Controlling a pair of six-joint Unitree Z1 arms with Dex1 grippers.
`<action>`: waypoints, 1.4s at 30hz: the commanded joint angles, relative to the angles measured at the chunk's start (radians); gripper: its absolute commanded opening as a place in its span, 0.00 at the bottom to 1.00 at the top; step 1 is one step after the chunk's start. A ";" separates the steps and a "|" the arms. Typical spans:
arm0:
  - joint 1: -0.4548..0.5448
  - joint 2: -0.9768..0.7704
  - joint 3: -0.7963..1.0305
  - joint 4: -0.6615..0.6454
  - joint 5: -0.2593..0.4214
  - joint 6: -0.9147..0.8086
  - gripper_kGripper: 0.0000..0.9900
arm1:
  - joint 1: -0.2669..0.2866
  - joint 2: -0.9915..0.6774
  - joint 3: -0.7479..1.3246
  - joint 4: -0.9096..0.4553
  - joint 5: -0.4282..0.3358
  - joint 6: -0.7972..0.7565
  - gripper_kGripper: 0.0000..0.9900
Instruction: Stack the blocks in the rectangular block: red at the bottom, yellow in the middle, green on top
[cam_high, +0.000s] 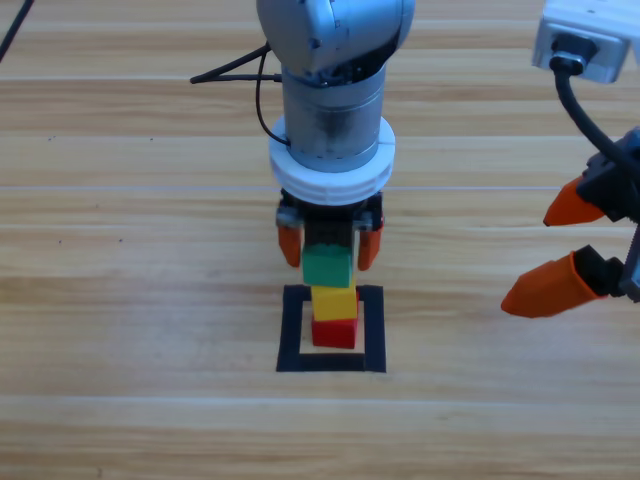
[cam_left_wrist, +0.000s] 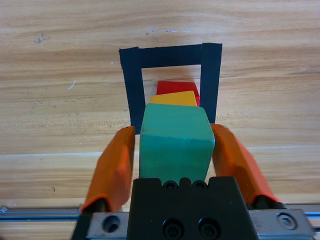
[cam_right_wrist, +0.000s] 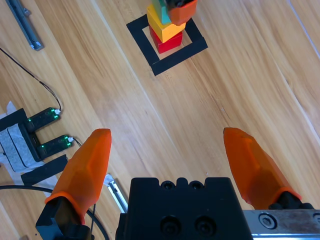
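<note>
Wooden table (cam_high: 120, 300); green (cam_high: 328, 266) between left tool (cam_high: 329, 244) jaws, atop yellow (cam_high: 334, 301).

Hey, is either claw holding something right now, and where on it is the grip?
The left claw straddles the green cube at its two opposite side faces, atop the yellow and red cubes; actual contact cannot be told. The right claw is open, holding nothing.

A wooden table (cam_high: 120, 300) bears black cables (cam_right_wrist: 30, 75) and a green-lit device (cam_right_wrist: 47, 131).
</note>
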 joint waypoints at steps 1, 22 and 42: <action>-0.032 0.041 -0.005 -0.007 0.015 -0.006 1.00 | -0.023 0.070 0.000 0.010 0.012 -0.005 1.00; -0.040 -0.459 0.175 -0.049 0.122 0.041 1.00 | -0.023 0.049 -0.002 0.015 0.011 -0.006 1.00; -0.046 -0.960 1.267 -0.897 -0.010 0.574 1.00 | -0.025 0.004 -0.005 0.010 -0.025 0.020 1.00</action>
